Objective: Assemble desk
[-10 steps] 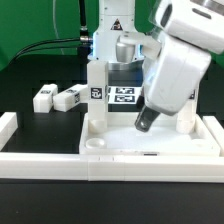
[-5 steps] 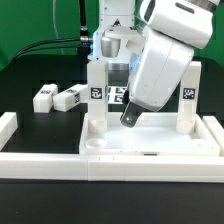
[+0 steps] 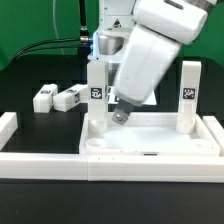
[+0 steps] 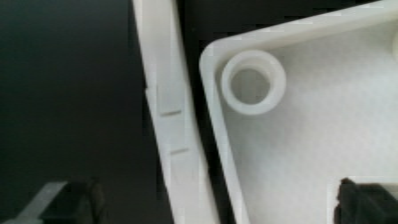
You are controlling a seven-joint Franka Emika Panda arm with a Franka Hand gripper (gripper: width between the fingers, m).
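Desk top (image 3: 165, 135) lies rim-up on the bench (image 3: 25, 80), with its front edge close against the low border wall (image 3: 50, 160); the only free room is over its middle, between left leg (image 3: 96, 95) and right leg (image 3: 187, 95), both upright, sides as in the exterior view. Jaws spread wide, holding nothing, hanging over the tray floor just beside left leg; the wrist view shows an open corner socket (image 4: 254, 85) next to the wall. Loose leg (image 3: 43, 97) and second loose leg (image 3: 70, 97) lie on the bench beyond left leg, clear of the arm (image 3: 150, 55)
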